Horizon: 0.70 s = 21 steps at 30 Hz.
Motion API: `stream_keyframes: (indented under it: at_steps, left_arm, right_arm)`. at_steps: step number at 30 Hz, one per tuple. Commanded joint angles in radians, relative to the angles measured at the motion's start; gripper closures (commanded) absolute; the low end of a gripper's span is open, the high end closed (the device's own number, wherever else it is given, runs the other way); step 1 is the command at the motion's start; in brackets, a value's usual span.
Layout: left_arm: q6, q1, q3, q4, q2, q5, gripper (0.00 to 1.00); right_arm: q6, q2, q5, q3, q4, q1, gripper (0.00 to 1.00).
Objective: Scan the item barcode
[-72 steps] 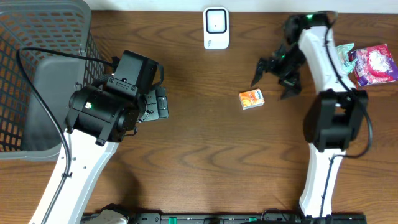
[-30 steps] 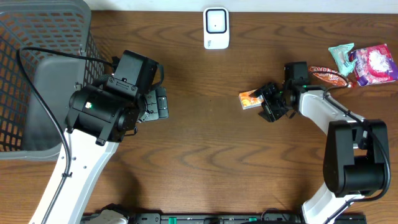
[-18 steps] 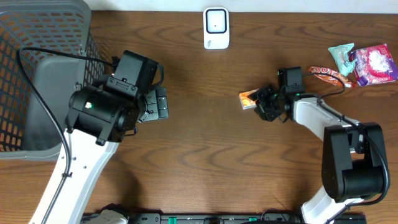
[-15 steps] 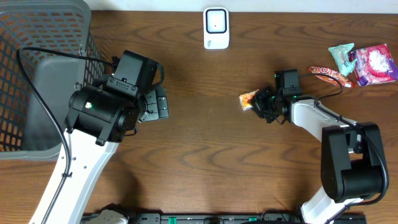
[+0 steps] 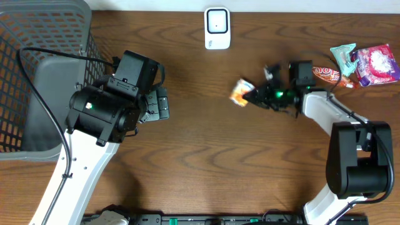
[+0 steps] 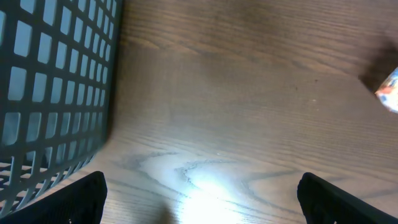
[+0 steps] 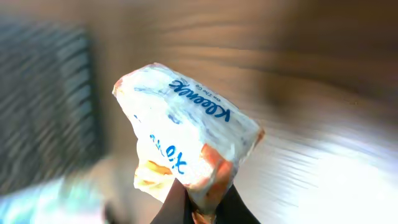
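Orange-and-white tissue pack (image 7: 186, 140): pinched at one end by the right hand (image 5: 253, 97), which is closed tight upon it, right of centre over the wooden surface (image 5: 200, 156). Left hand (image 5: 164, 103): spread wide, nothing held, beside the basket (image 5: 37, 75). Step judged: item grasped, to be carried to the white scanner (image 5: 217, 28) at the far edge. Next required: barcode face to be turned toward the scanner; barcode not seen.

Tissue pack (image 7: 186, 143): white-and-orange wrapper, blue lettering; tilted, pinched at its lower end by right hand (image 7: 199, 202); scanner (image 5: 217, 28): white, at counter (image 5: 206, 156) far edge.
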Motion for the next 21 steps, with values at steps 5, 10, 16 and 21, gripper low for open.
stream_keyframes:
  at_steps: [5,10,16,21]
  left_arm:
    - [-0.002,0.003,0.005,-0.001,-0.003,-0.002,0.02]
    - [-0.002,0.003,0.005,0.0,-0.003,-0.002,0.02]
    - [-0.002,0.003,0.005,0.0,-0.003,-0.002,0.02]
    - [-0.002,0.003,0.005,-0.001,-0.003,-0.002,0.02]
  right_arm:
    - [-0.59,0.002,-0.582,0.04,-0.091,-0.001,0.99]
    - [-0.665,0.002,-0.578,0.04,-0.162,0.007,0.99]
    - [-0.235,0.002,-0.042,0.04,-0.139,0.017,0.99]
    - [-0.009,-0.011,0.281,0.095,-0.172,0.039,0.99]
